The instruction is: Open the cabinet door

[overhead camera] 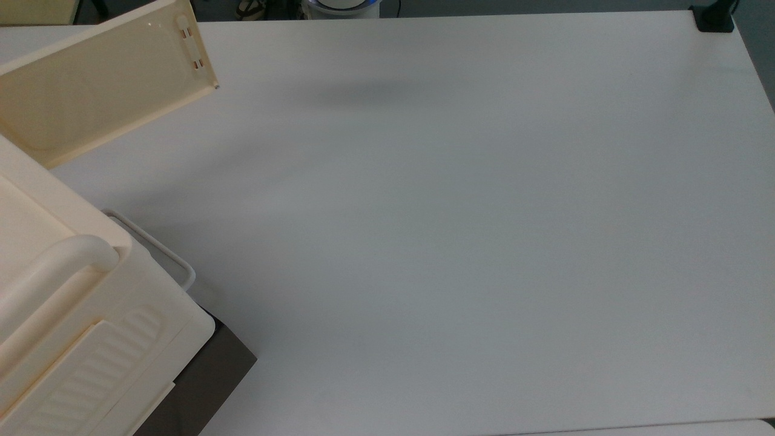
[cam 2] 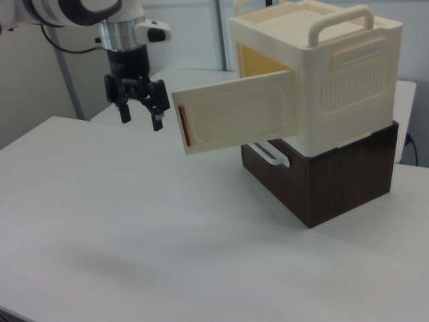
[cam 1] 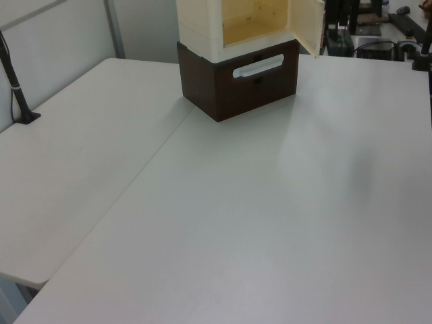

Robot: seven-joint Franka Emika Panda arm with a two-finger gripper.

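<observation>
The cabinet door (cam 2: 234, 111) is a flat cream panel with a recessed face, and it stands swung wide open from the cream cabinet (cam 2: 335, 74). In the top view the cabinet door (overhead camera: 103, 79) angles out at the upper left, its white latch strip (overhead camera: 189, 42) with orange-brown marks at the free edge. The left view shows the cabinet door (cam 1: 307, 23) open and the pale wood inside of the cabinet (cam 1: 253, 17) exposed. My gripper (cam 2: 141, 123) hangs open and empty just off the door's free edge, on the right view's left, not touching it.
The cabinet sits on a dark brown drawer box (cam 2: 322, 181) with a white handle (cam 1: 258, 66). A thick rounded handle bar (cam 2: 342, 20) tops the cabinet. A black clamp (overhead camera: 714, 18) sits at the table's far corner and a black post (cam 1: 17, 88) at the left view's left edge.
</observation>
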